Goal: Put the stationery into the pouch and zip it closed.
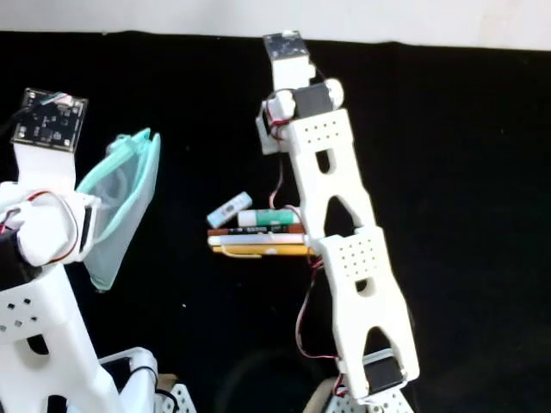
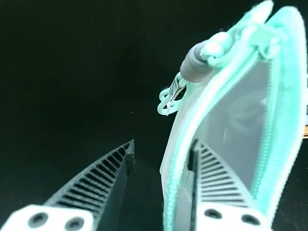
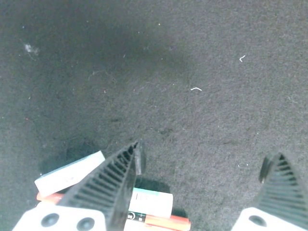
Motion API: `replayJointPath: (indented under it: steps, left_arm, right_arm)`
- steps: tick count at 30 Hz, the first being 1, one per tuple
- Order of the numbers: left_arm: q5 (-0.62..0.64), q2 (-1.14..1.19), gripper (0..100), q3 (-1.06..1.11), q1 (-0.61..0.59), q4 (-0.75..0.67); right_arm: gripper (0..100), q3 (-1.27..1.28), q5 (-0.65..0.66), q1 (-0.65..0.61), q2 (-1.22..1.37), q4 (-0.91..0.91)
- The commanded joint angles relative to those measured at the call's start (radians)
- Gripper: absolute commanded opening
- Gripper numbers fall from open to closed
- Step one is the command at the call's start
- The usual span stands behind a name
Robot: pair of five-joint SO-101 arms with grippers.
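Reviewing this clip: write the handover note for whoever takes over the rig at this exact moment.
Left gripper: open, one finger seemingly inside the mouth of the pouch, which is raised and unzipped on the left arm's side.
Right gripper: open, empty, over the table just past the stationery.
Stationery: piled mid-table, apart from the pouch.
Done: pouch is open.
Left: load every item, then zip it shut.
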Motion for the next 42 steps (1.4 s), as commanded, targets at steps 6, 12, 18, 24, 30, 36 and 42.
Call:
replayJointPath:
  steps: [6,12,18,24,30,36,42]
  left_arm:
    - [-0.138,0.012,1,0.015,-0.018,0.018]
    - [-0.229,0.024,1,-0.107,-0.007,0.011]
    - [-0.262,0.143,1,-0.251,0.056,-0.012]
    - [-0.328,0.392,1,-0.486,0.071,-0.006]
    - [-0.402,0.588,1,-0.723,0.077,-0.002]
    - [-0.433,0.679,1,-0.888,0.137,0.048]
    - [-0.433,0.702,1,-0.954,0.251,0.069]
  right_arm:
    - [37.2,-0.005,-0.006,-0.031,-0.015,0.010]
    - [37.2,-0.005,0.000,-0.036,-0.015,0.010]
    - [37.2,-0.005,0.002,-0.036,-0.015,0.010]
    - [37.2,-0.005,0.002,-0.030,-0.015,0.010]
    - [37.2,-0.004,0.002,-0.030,-0.013,0.010]
    - [37.2,-0.004,0.002,-0.028,-0.013,0.010]
    - [37.2,-0.004,0.002,-0.022,-0.013,0.010]
